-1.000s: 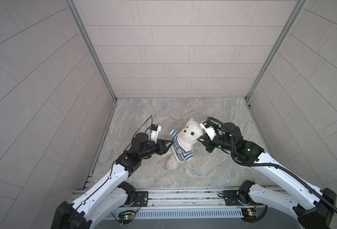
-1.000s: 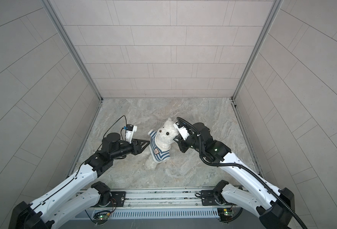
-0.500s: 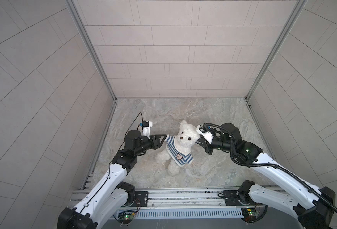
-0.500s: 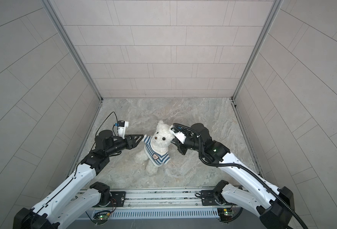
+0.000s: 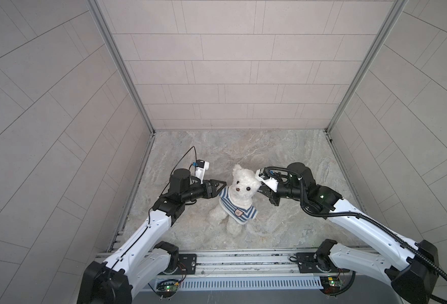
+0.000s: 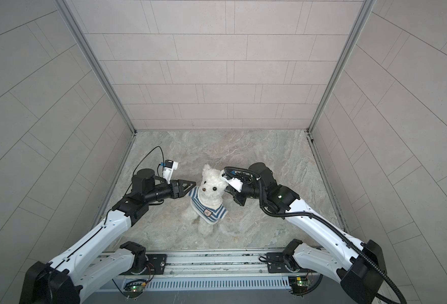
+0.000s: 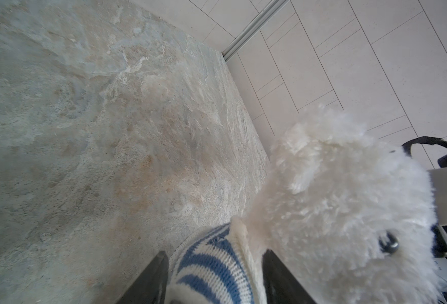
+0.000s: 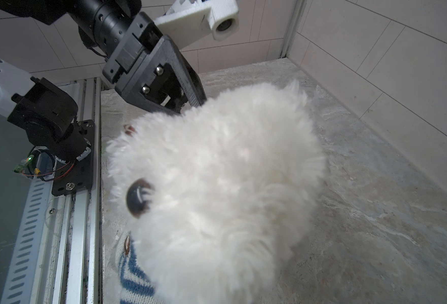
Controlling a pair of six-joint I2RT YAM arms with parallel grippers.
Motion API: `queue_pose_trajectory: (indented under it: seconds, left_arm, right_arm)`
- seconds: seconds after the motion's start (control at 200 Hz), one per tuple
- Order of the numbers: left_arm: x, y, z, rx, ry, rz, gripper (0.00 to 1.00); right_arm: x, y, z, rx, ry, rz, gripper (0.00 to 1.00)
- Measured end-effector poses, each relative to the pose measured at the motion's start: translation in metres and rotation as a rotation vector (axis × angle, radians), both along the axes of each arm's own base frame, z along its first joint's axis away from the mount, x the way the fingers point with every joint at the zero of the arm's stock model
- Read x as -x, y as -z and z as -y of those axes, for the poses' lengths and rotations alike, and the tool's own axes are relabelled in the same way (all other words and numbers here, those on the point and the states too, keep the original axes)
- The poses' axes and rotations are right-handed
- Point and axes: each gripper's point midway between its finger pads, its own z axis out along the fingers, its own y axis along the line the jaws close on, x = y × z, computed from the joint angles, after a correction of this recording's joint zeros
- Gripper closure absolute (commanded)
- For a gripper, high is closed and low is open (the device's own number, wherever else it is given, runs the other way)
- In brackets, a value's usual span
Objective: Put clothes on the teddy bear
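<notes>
In both top views the teddy bear stands upright near the middle of the marbled table, head toward 12 o'clock and feet toward 6. It wears a blue-and-white striped shirt with a small badge at the hem toward 5 o'clock. The left gripper reaches in from 9 o'clock, its tips at the shirt's shoulder. The right gripper comes in from 3 o'clock, pressed against the side of the bear's head just under the ear. Its tips are sunk in the fur and drawn tight together on the plush. In the left wrist view the left gripper has its two dark fingers moderately parted. One finger lies on each side of the striped shirt sleeve, and the knit between them looks round, not pinched. The teddy bear shows its head, one ear and one dark eye just beyond the sleeve. In the right wrist view the teddy bear fills the middle, so close that the right gripper's own fingers are hidden under the fur. An eye, the nose tip and a strip of the striped shirt show. Behind the head the left gripper points in, its tips lost behind the fur. The aluminium rail runs along the table edge.
</notes>
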Motion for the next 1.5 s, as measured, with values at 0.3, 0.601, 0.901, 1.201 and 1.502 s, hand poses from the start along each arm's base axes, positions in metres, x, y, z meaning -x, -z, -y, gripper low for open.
queue_pose_trajectory:
  seconds: [0.3, 0.601, 0.901, 1.201, 1.502]
  left_arm:
    - [0.001, 0.004, 0.004, 0.005, 0.017, -0.023, 0.4]
    - [0.009, 0.008, 0.024, 0.018, 0.077, -0.044, 0.43]
    - [0.009, 0.004, 0.033, 0.057, 0.084, -0.044, 0.43]
    - [0.018, 0.008, 0.039, 0.057, 0.112, -0.05, 0.43]
    - [0.022, 0.016, 0.048, 0.038, 0.135, -0.066, 0.46]
  right_arm:
    - [-0.009, -0.02, -0.004, -0.045, 0.004, 0.105, 1.0]
    - [-0.022, -0.025, 0.002, -0.047, 0.074, 0.169, 1.0]
    - [-0.033, -0.011, 0.012, -0.038, 0.165, 0.18, 1.0]
    - [-0.041, -0.011, 0.021, -0.066, 0.246, 0.197, 1.0]
    - [-0.049, -0.014, 0.022, -0.095, 0.294, 0.184, 1.0]
